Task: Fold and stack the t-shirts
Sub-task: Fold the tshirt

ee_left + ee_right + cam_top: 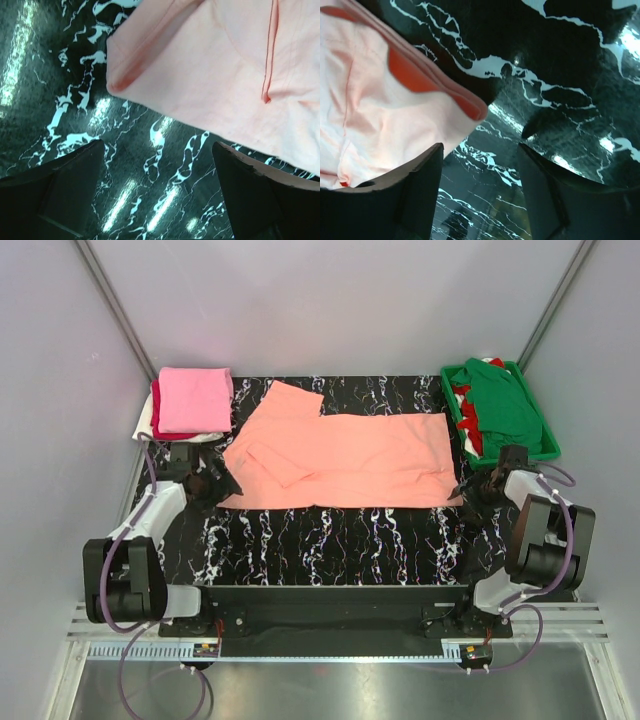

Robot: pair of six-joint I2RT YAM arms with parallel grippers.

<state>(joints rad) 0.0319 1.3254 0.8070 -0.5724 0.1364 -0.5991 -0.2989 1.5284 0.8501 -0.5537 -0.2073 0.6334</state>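
Jaws apart; salmon t-shirt (340, 460) lengthwise left-right.

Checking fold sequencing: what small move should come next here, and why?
Probably nudge both forward to pinch the salmon t-shirt's near corners: the left gripper and right gripper stand open and empty, with the cloth's edge lying just ahead of their fingers.

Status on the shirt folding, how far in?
Done: pink shirt folded atop a pile far left. In hand: salmon shirt lies spread on the table; left gripper and right gripper open at its near corners, gripping nothing. Left: dark green shirt and red shirt crumpled in the green tray.
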